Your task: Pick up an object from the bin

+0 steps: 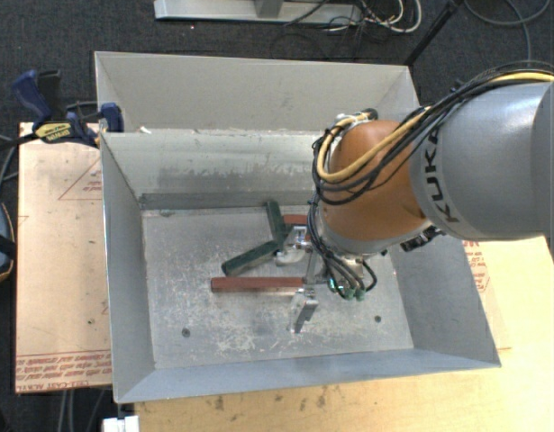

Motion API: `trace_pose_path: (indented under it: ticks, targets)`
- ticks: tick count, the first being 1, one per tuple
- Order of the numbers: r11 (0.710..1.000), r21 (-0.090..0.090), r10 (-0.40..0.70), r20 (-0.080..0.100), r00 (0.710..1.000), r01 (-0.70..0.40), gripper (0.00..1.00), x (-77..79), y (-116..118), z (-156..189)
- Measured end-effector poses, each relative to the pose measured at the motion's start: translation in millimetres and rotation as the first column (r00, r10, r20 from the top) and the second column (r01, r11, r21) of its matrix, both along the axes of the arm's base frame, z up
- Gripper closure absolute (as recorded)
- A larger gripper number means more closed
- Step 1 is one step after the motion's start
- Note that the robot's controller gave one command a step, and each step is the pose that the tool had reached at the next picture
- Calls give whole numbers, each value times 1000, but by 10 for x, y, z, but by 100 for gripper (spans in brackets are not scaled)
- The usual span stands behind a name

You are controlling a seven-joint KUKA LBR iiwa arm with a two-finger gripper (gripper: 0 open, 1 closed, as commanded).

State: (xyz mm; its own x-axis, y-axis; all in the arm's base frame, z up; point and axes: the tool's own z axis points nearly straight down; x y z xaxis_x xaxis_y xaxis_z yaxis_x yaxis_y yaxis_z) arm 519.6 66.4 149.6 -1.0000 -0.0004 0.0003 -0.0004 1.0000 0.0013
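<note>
The arm (493,169) comes into the bin (168,331) from 3 o'clock, its orange cover (376,187) hanging over the right half of the floor. Below the cover the tool (297,283) points down near the middle of the floor. It stands open: one finger (290,248) lies toward 12 o'clock and the other finger (304,315) toward 6 o'clock, with a wide gap between them.

A brown bar (254,283) lies flat on the floor, running along the 9-to-3 line. Its right end sits in the gap between the two fingers, and the rest stretches out from the tool toward 9 o'clock. Whether either finger touches the bar cannot be told.

A green stick (249,259) lies just beside the bar at 10 o'clock from the tool, tilted so that its right end rises toward the upper finger. A second stick (275,219), also dark green, lies at 11 o'clock from the tool, nearly along the 12-to-6 line, its lower end meeting the first stick near the upper finger. A small red piece (296,219) shows at 12 o'clock from the tool, partly under the cover.
</note>
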Motion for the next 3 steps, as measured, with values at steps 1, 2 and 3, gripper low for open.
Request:
trace_pose_path:
  ticks: [1, 2, 3]
  targets:
    - [996, 2, 94, 22, 995, -94, 100, 357, -42, -709]
    - [996, 2, 94, 22, 995, -94, 100, 357, -42, -709]
    - [1000, 0, 30, 3, 1000, -30, 100, 294, 22, 687]
